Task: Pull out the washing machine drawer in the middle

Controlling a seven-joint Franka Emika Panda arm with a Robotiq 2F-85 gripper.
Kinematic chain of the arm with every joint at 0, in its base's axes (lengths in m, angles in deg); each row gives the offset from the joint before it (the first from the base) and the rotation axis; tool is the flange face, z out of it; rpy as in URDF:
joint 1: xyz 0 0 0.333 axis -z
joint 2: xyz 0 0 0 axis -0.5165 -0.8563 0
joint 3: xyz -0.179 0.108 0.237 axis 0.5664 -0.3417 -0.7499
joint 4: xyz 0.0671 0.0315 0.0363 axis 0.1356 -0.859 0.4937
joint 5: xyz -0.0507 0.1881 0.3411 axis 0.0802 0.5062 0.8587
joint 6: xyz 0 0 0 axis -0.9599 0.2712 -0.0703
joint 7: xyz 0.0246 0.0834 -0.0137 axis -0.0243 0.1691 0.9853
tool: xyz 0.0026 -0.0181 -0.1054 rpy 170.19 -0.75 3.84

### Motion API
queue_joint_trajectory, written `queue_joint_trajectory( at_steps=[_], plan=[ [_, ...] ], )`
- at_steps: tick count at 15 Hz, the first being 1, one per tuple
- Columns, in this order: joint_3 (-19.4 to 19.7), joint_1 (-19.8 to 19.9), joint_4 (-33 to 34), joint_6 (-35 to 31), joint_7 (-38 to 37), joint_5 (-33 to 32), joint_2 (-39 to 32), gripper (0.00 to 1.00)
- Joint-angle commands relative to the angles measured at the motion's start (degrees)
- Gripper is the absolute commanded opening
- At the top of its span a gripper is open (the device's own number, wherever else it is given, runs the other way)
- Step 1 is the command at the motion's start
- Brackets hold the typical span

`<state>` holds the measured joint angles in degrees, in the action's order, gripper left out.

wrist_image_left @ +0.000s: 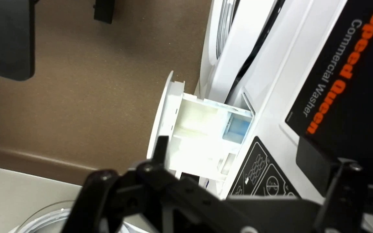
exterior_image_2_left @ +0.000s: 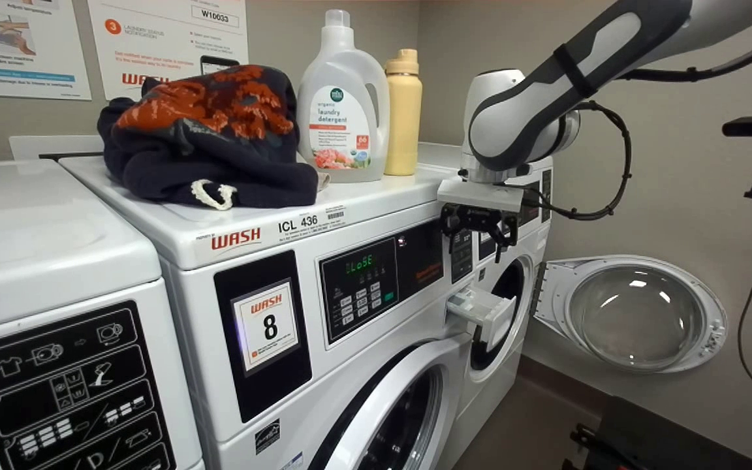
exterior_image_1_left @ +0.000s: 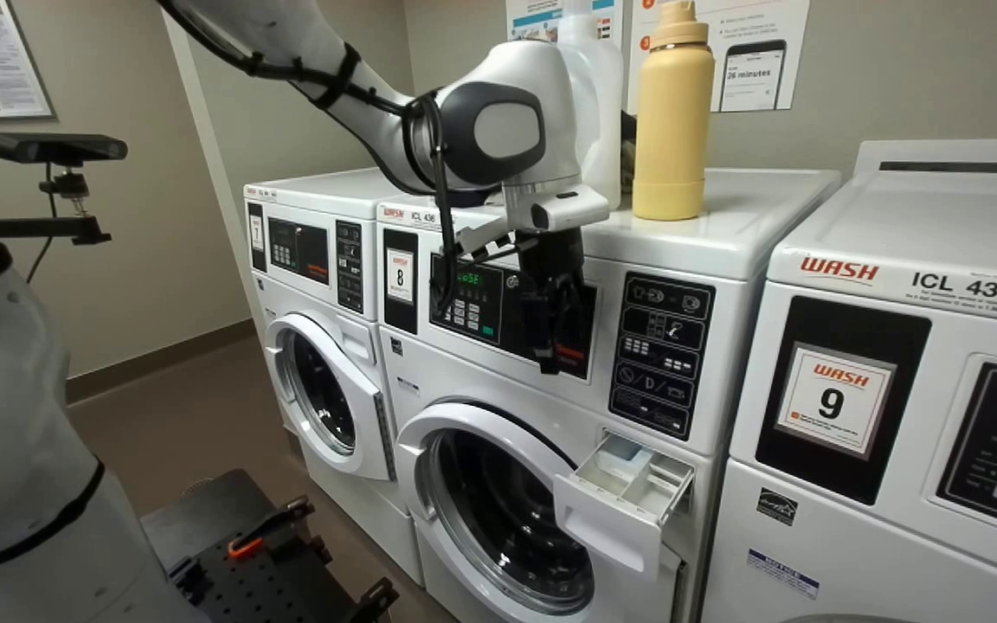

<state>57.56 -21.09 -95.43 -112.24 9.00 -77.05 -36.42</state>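
The washing machine is the white front-loader marked 8; it also shows in an exterior view. Its small white drawer is pulled out below the black keypad, with its compartments showing. The drawer also sticks out in an exterior view and lies open below the gripper in the wrist view. My gripper hangs above the drawer, in front of the dark control strip, fingers pointing down. In the wrist view its fingers are wide apart with nothing between them. It does not touch the drawer.
The round porthole door is beside the drawer. An open round door juts into the room. A detergent bottle, a yellow bottle and dark clothing stand on top. Washer 9 is alongside.
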Motion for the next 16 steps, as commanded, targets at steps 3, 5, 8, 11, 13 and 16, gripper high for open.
queue_joint_trajectory(
  at_steps=[3,5,8,11,13,16],
  plan=[
    [-3.29,-1.12,3.21,13.82,4.10,-0.94,4.58,1.00],
    [-4.15,-1.37,3.95,17.16,5.85,-1.17,5.71,1.00],
    [-4.85,-1.62,4.41,19.93,8.40,-0.60,7.64,1.00],
    [-5.37,-1.78,4.46,20.92,10.56,-0.08,10.11,1.00],
    [-5.93,-1.78,4.62,21.15,11.09,-0.01,11.42,1.00],
    [-6.82,-1.65,4.76,21.30,11.22,-0.14,13.06,1.00]
  ],
)
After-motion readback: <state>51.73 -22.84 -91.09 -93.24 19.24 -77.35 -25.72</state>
